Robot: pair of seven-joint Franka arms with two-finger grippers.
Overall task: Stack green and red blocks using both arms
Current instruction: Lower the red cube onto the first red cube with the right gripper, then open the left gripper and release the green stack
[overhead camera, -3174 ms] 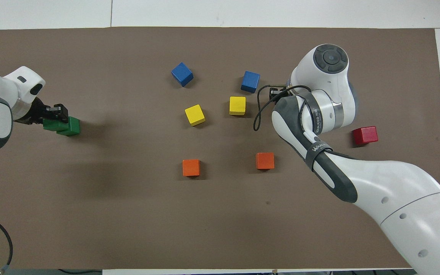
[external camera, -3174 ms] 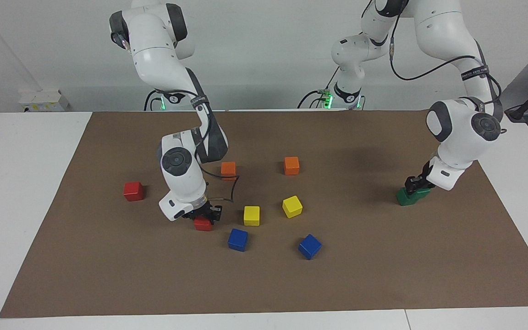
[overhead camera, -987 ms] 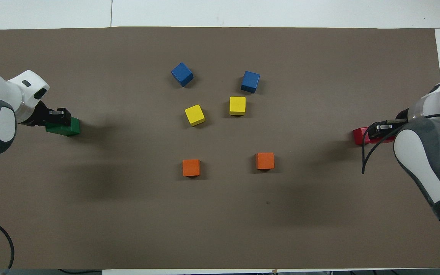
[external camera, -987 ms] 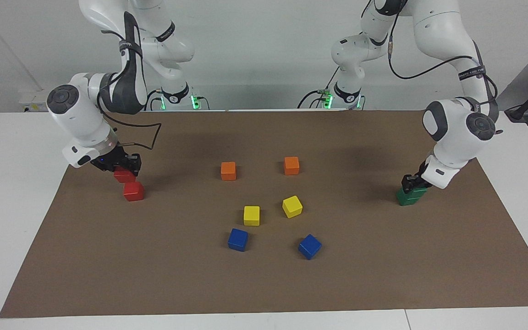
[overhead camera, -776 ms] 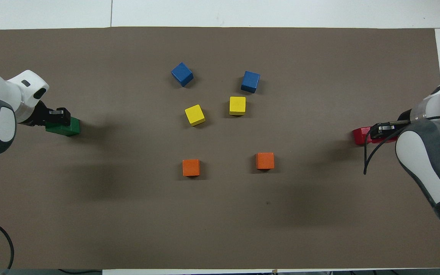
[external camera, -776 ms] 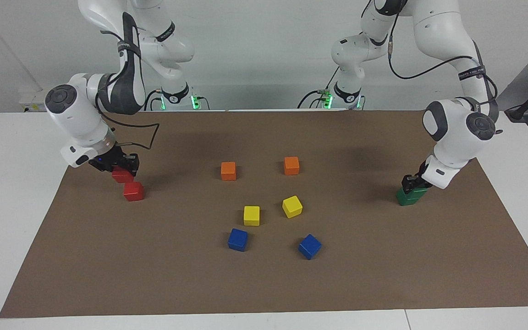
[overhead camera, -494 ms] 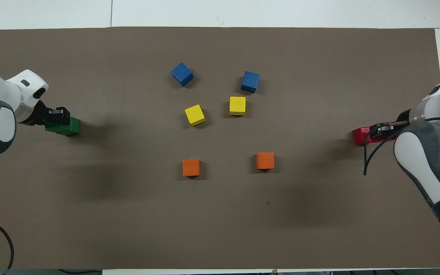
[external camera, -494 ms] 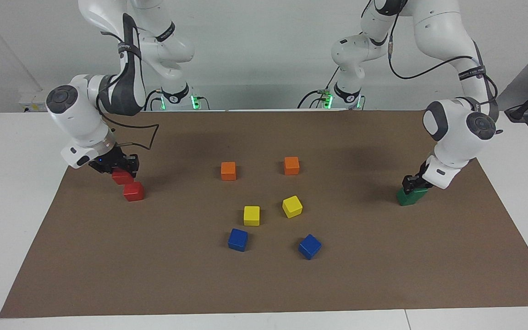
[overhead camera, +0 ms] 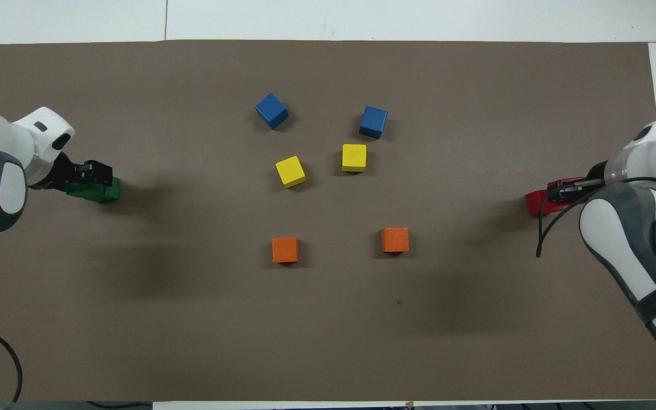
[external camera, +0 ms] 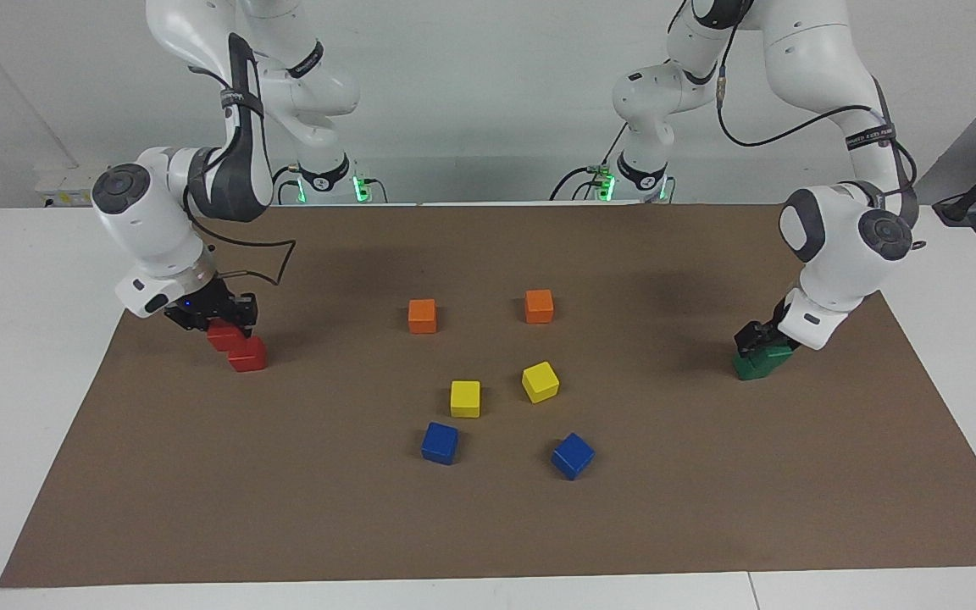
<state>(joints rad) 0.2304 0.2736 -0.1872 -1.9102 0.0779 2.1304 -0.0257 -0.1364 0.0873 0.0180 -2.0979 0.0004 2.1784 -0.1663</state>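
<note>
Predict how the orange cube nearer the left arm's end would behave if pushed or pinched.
The orange cube has flat faces and square edges, so it should slide, not roll. It sits flat on the mat, as wide as tall, so tipping seems unlikely. Its glossy faces may slip when pinched.

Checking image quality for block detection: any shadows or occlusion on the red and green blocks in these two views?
Facing view: soft arm shadows on the brown mat; red blocks and green blocks stay readable, upper ones partly covered by the grippers. Overhead view: broad dark shadow patches near both stacks; right gripper and left gripper hide part of each stack.
</note>
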